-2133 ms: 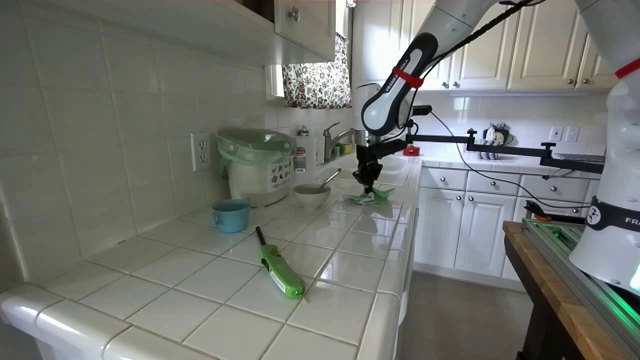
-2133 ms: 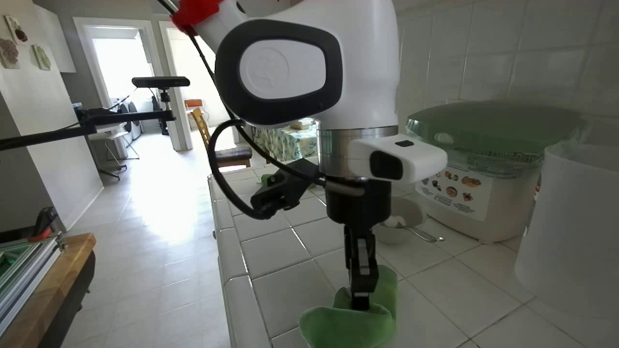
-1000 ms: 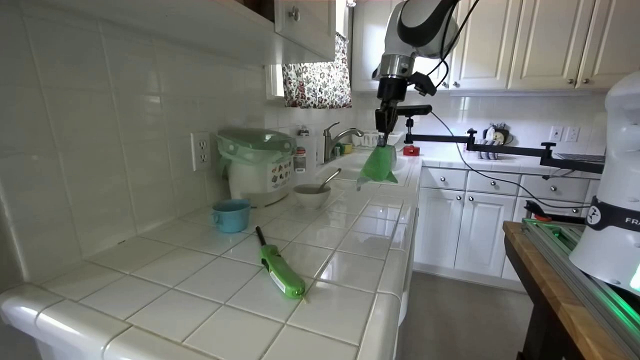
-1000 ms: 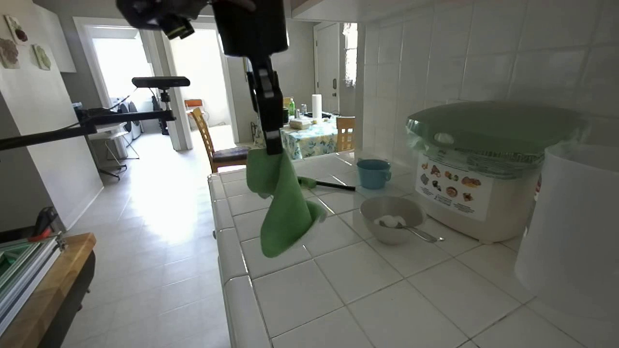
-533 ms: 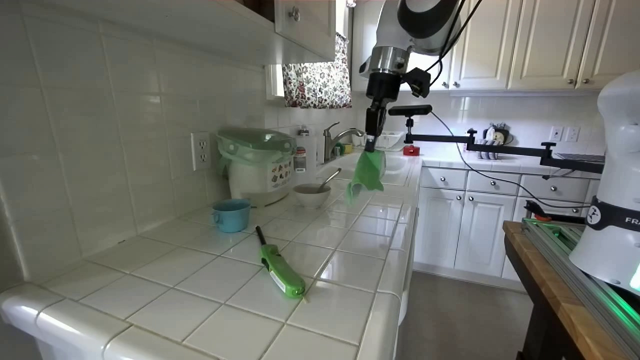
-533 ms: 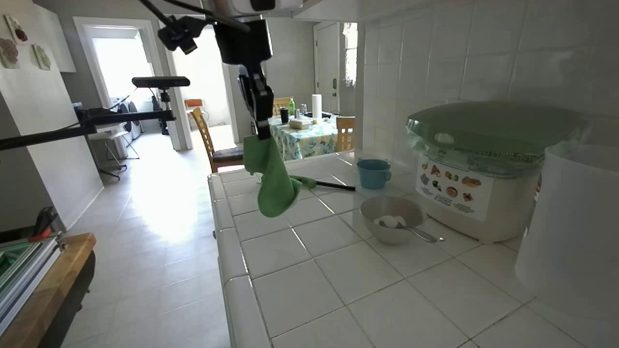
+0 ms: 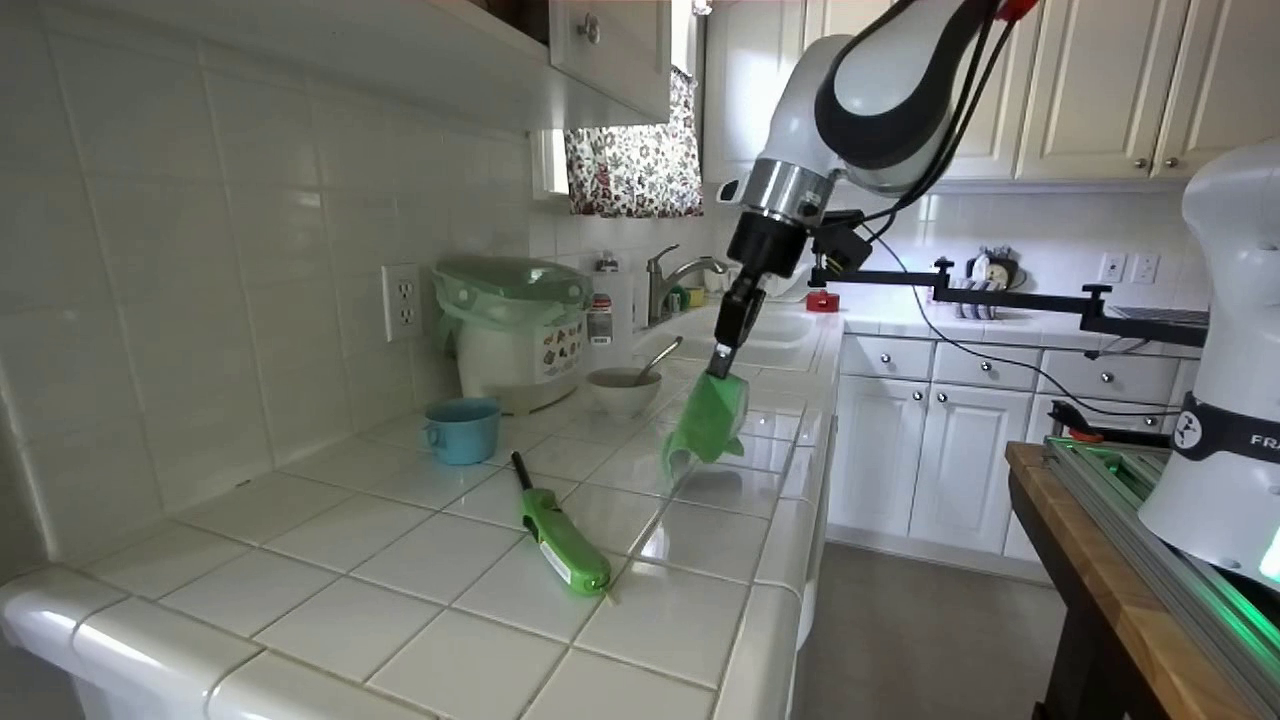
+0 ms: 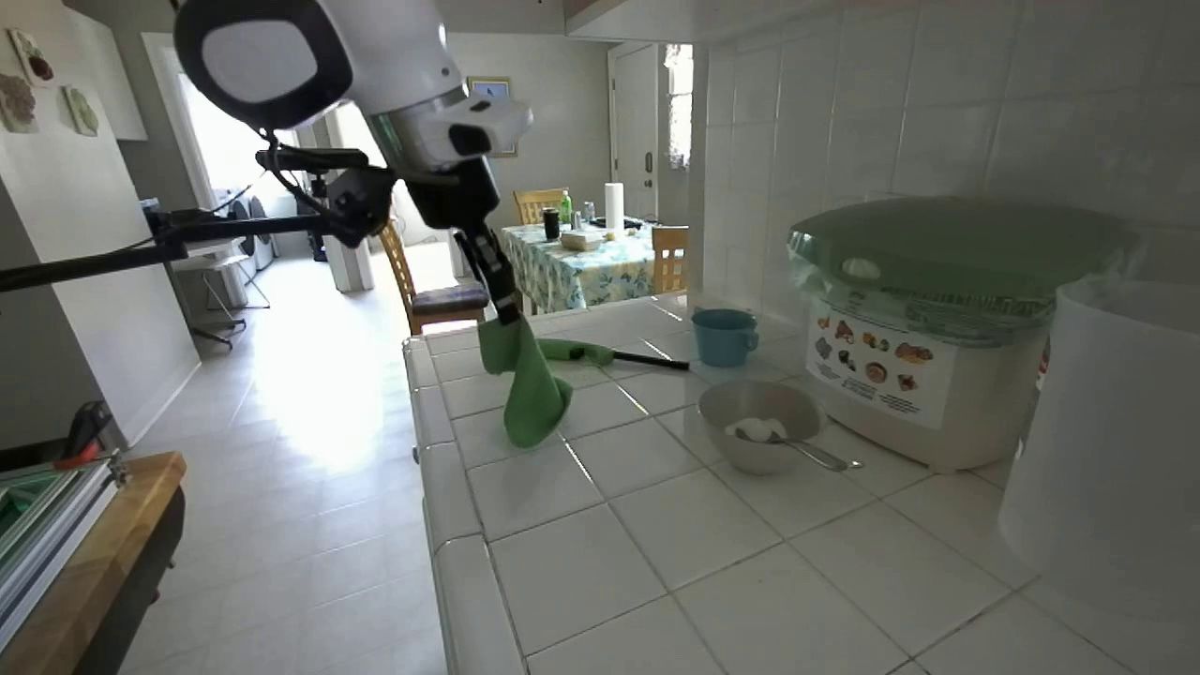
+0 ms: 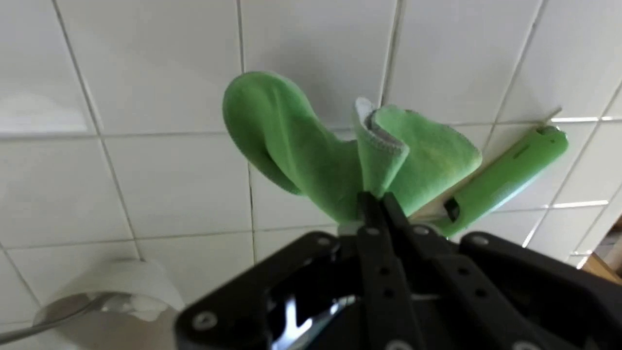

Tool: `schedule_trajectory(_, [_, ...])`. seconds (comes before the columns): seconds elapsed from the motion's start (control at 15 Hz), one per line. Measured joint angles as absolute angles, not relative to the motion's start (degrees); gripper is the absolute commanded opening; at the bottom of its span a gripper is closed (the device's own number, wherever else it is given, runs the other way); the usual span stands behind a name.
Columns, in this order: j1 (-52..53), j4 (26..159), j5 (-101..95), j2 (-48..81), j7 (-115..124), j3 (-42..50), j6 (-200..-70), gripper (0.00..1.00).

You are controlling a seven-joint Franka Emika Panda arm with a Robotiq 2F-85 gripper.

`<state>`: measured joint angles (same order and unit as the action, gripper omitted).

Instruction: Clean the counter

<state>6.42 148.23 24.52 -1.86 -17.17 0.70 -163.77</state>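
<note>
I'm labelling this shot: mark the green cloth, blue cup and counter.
Green cloth (image 9: 333, 167): in the wrist view, near its middle.
Blue cup (image 7: 468, 438): in an exterior view, outer wall.
Counter (image 8: 692, 527): in an exterior view, bare tile.

Black gripper (image 9: 379, 196) at the bottom, fingers pressed together, pinching cloth (image 9: 311, 153). Cloth green, spread beyond the tips: rounded lobe at left, flap at right, pale-edged fold between. Behind it, counter (image 9: 180, 187): white tiles, grey grout. Right, lighter (image 9: 508, 177), green, aslant, one end hidden behind gripper. Lower left, bowl (image 9: 138, 273), cut off by the view's edge; spoon (image 9: 48, 324) in it, pale contents (image 9: 147, 307) too unclear to name.
</note>
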Motion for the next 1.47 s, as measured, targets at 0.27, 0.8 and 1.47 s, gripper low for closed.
schedule_trajectory(0.27, [6.9, 150.0, 29.8, 4.5, -23.3, 0.2, -171.1, 0.01])
schedule_trajectory(0.8, [1.2, 150.1, 31.9, 9.8, -29.1, -0.7, -174.8, 0.01])
schedule_trajectory(1.47, [1.2, 148.5, 27.2, 14.3, -29.5, -5.0, -177.0, 0.01])
